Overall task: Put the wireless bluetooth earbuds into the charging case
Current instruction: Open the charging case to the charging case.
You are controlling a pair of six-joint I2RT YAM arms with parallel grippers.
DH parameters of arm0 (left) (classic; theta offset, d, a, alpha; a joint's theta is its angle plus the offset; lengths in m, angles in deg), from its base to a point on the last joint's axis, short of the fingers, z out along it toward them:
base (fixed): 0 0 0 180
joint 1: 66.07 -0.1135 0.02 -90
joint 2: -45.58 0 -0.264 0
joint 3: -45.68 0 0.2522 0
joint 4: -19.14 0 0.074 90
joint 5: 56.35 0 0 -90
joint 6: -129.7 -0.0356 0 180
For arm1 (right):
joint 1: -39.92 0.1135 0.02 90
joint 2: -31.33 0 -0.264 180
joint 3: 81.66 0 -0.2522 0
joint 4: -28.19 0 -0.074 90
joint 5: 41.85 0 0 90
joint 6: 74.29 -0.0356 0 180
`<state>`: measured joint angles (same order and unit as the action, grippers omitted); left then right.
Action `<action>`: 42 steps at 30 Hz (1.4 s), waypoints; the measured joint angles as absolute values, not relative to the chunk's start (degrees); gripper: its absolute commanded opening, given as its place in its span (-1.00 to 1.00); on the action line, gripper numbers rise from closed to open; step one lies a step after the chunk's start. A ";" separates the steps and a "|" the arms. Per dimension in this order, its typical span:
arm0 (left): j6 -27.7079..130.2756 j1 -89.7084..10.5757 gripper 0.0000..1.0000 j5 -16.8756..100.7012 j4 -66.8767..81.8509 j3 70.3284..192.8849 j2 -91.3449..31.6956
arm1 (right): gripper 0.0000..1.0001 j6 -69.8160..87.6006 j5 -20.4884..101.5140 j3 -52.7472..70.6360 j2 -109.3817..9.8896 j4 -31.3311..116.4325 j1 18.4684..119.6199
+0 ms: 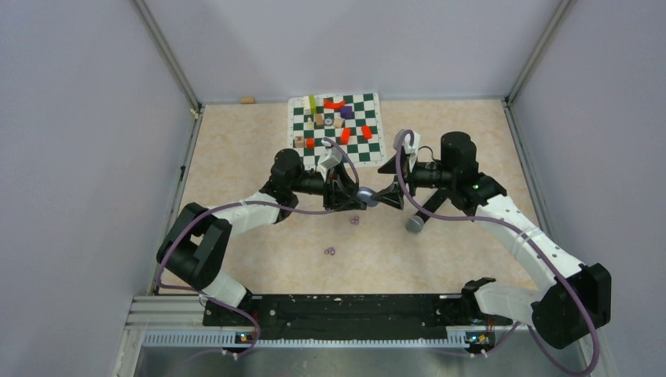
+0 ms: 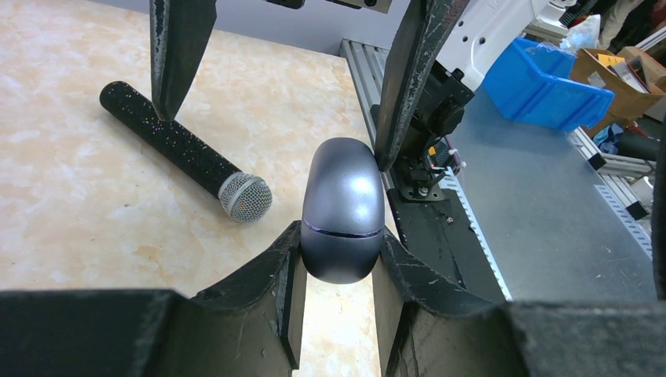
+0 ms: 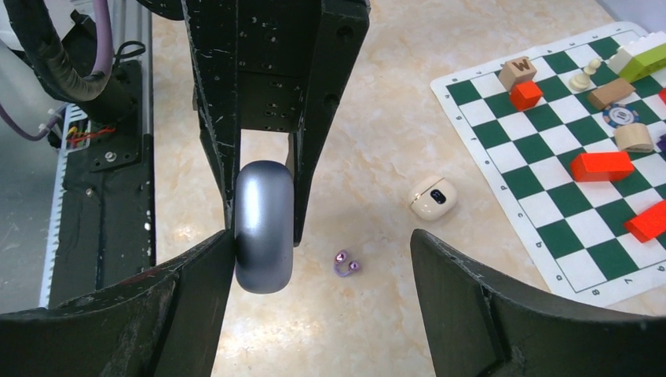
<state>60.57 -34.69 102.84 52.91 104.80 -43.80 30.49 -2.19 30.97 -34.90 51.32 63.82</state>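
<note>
My left gripper [image 1: 357, 196] [image 2: 339, 243] is shut on the charging case [image 1: 367, 195] [image 2: 343, 208] [image 3: 264, 224], a smooth grey-purple oval held above the table, its lid seam showing as a thin line. My right gripper [image 1: 390, 195] [image 3: 322, 236] faces it from the right and stands open. Its left finger lies against the case's side and the other finger stands well apart. One purple earbud [image 1: 354, 220] [image 3: 345, 265] lies on the table below the case. A second earbud [image 1: 330, 252] lies nearer the arm bases.
A black microphone [image 1: 416, 222] [image 2: 188, 153] lies on the table under my right arm. A chessboard mat [image 1: 369, 145] [image 3: 550, 228] with red blocks and small pieces lies at the back. A cream-coloured case [image 3: 433, 196] sits beside the mat.
</note>
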 measured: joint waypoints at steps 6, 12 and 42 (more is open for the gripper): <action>60.63 -34.69 -1.00 102.71 53.06 104.80 -43.80 | 0.60 30.60 0.60 31.46 -32.91 50.93 63.84; 60.83 -34.73 -1.00 102.82 53.33 104.80 -43.80 | 0.60 30.60 2.96 31.65 -31.65 50.21 63.73; 62.97 -49.82 -1.00 106.34 58.57 104.28 -34.05 | 0.22 23.37 5.89 27.08 -43.58 49.51 59.45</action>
